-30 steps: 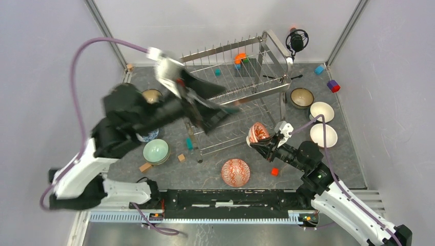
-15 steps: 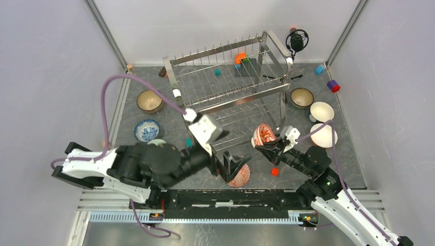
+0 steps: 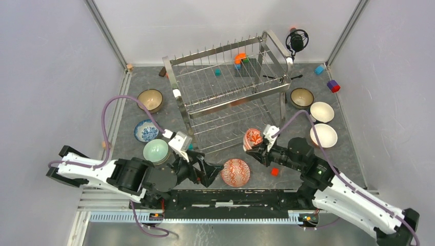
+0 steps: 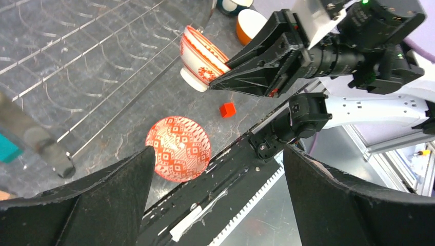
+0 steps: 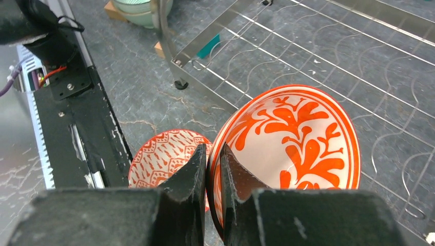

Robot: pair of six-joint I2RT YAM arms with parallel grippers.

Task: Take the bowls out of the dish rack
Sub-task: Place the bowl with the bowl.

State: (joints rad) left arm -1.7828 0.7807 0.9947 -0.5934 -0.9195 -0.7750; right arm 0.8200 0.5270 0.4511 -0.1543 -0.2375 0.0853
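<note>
Right tool (image 5: 214,166) clamped the floral bowl (image 5: 300,134) by its rim.
Left tool (image 3: 211,172) stood apart, empty, beside the red patterned bowl (image 3: 236,172).

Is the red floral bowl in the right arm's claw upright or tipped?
Tipped: the right claw pinches the floral bowl by its rim, holding it nearly on edge.
</note>
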